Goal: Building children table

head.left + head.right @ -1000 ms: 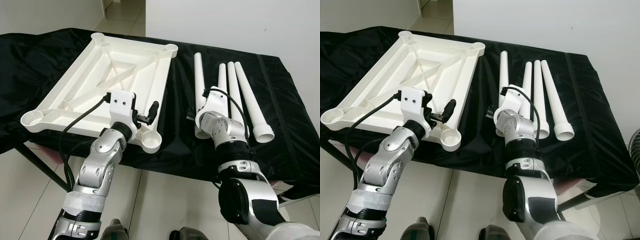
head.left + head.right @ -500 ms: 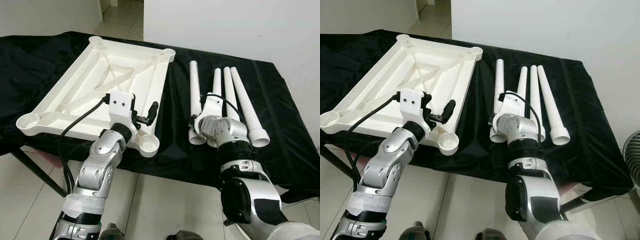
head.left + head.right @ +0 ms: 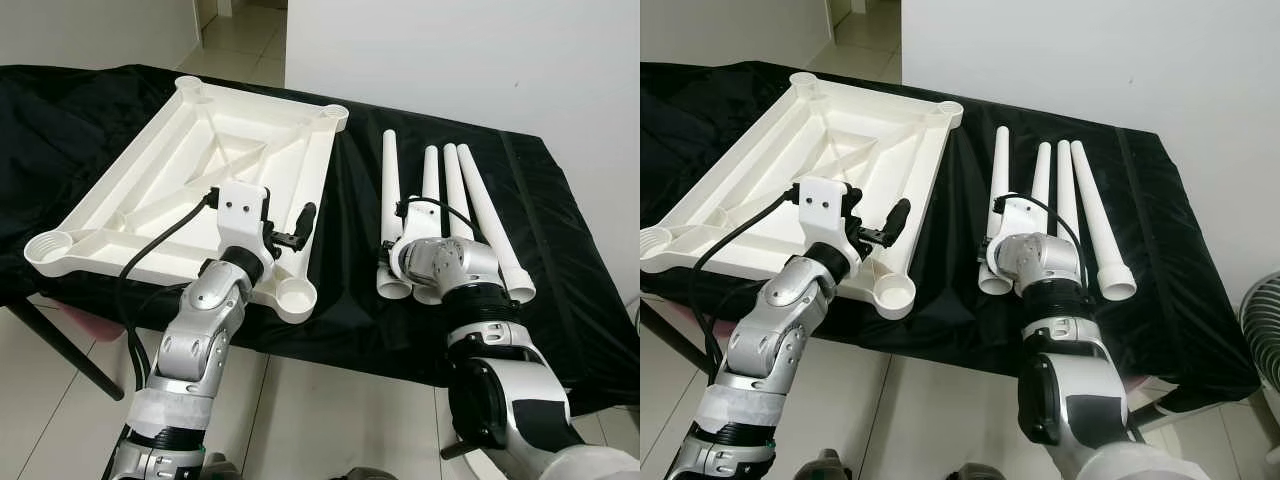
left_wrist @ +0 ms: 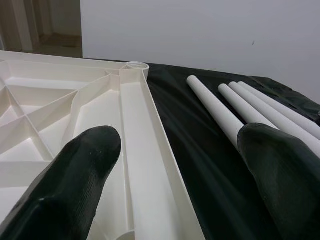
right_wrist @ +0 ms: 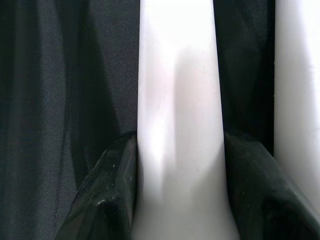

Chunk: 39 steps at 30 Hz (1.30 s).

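Note:
The white table top (image 3: pixel 200 170) lies upside down on the black cloth, with round leg sockets at its corners. My left gripper (image 4: pixel 185 150) is open and hovers over the top's near right rim, close to the corner socket (image 3: pixel 294 293). To the right lie several white legs side by side. My right gripper (image 5: pixel 180 165) is shut on the leftmost leg (image 3: pixel 389 190) near its wide end, with a finger pressed on each side. That leg still rests on the cloth.
The other legs (image 3: pixel 455 185) lie just right of the held one, nearly touching it. The black-draped table (image 3: pixel 560 230) ends at its front edge right before my arms. A white wall stands behind, and tiled floor lies below.
The camera has shifted a little. My right wrist has tipped down and settled lower over the leftmost leg. The left arm has stayed put.

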Motion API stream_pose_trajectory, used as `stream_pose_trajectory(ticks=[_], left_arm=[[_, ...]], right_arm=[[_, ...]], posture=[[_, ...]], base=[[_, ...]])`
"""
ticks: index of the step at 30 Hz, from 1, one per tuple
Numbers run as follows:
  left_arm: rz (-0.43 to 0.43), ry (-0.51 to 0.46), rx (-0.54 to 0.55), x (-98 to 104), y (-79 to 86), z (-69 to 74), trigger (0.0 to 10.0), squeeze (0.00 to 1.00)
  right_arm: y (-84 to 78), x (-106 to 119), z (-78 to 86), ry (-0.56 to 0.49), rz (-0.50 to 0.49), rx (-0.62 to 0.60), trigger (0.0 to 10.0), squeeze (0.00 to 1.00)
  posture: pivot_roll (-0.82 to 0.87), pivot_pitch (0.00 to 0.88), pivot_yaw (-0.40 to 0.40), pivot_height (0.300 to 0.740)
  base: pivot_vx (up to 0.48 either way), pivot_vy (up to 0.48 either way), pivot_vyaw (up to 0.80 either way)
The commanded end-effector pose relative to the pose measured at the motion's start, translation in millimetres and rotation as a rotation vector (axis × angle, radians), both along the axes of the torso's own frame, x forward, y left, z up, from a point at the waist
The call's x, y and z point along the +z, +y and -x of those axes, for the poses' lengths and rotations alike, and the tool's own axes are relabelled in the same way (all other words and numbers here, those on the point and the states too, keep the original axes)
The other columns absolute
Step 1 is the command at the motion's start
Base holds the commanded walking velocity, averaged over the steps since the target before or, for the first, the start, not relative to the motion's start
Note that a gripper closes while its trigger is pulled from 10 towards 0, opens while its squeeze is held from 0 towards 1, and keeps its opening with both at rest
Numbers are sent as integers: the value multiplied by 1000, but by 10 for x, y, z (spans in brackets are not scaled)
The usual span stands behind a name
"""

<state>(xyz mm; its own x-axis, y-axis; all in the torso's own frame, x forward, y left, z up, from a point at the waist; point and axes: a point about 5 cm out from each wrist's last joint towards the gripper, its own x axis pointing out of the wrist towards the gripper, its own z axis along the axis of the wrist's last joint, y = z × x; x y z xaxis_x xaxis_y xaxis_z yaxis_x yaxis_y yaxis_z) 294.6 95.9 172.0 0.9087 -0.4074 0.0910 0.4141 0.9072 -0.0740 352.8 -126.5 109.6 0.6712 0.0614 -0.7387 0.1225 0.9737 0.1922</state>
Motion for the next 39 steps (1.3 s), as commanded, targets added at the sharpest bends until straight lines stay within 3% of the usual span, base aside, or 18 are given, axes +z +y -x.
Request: stream_pose_trajectory(ticks=[1,7,8,9,12,13,16,18,22,23,25,26,27,31,32,33,36,39], left_arm=[[4,10,40,1,4,-5,10000,0],[9,10,49,10,21,-13,10000,0],[13,9,55,17,26,-21,10000,0],[13,9,55,17,26,-21,10000,0],[17,8,60,26,30,-30,10000,0],[17,8,60,26,30,-30,10000,0],[23,9,61,31,30,-46,10000,0],[28,11,57,30,24,-51,10000,0],[37,16,45,28,9,-54,10000,0],[44,16,33,34,-3,-60,10000,0],[44,16,33,34,-3,-60,10000,0],[51,16,21,40,-13,-69,10000,0],[60,11,-1,58,-24,-80,10000,0],[80,7,-35,82,-39,-89,10000,0],[98,1,-65,110,-49,-99,10000,914],[121,-13,-119,163,-79,-105,10000,1000],[138,-42,-188,236,-121,-106,10000,1000],[95,-63,-217,293,-158,-133,10000,1000]], right_arm=[[59,-534,335,272,-31,35,0,0],[30,-475,299,246,-50,40,0,0],[4,-298,164,106,-66,22,0,0],[4,-298,164,106,-66,22,0,0],[-36,7,-5,-103,-104,-15,0,0],[-36,7,-5,-103,-104,-15,0,0],[-108,511,-143,-432,-124,-34,0,0],[-157,698,-158,-573,-90,-39,0,0],[-191,818,-159,-658,-72,-40,0,0],[-219,867,-161,-696,-75,-50,4196,0],[-219,867,-161,-696,-75,-50,4196,0],[-233,903,-156,-737,-98,-48,4980,0],[-235,914,-150,-754,-125,-41,10000,0],[-228,916,-140,-784,-143,-25,10000,0],[-203,894,-125,-805,-149,17,10000,0],[-157,849,-78,-851,-158,98,10000,0],[-96,815,1,-935,-167,202,10000,0],[-27,806,79,-998,-154,298,10000,0]], posture=[[53,37,-48,740],[51,47,-48,740],[50,54,-47,740],[50,54,-47,740],[50,58,-48,740],[50,58,-48,740],[44,59,-45,740],[41,59,-44,740],[36,58,-44,740],[35,58,-45,740],[35,58,-45,740],[35,55,-45,740],[34,53,-46,740],[35,50,-46,740],[35,46,-47,740],[36,42,-47,740],[36,35,-46,740],[37,29,-45,740]], base=[[0,0,0],[0,0,0],[0,0,0],[0,0,0],[0,0,0],[0,0,0],[0,0,0],[0,0,0],[0,0,0],[0,0,0],[0,0,0],[0,0,0],[0,0,0],[0,0,0],[0,0,0],[0,0,0],[0,0,0],[0,0,0]])
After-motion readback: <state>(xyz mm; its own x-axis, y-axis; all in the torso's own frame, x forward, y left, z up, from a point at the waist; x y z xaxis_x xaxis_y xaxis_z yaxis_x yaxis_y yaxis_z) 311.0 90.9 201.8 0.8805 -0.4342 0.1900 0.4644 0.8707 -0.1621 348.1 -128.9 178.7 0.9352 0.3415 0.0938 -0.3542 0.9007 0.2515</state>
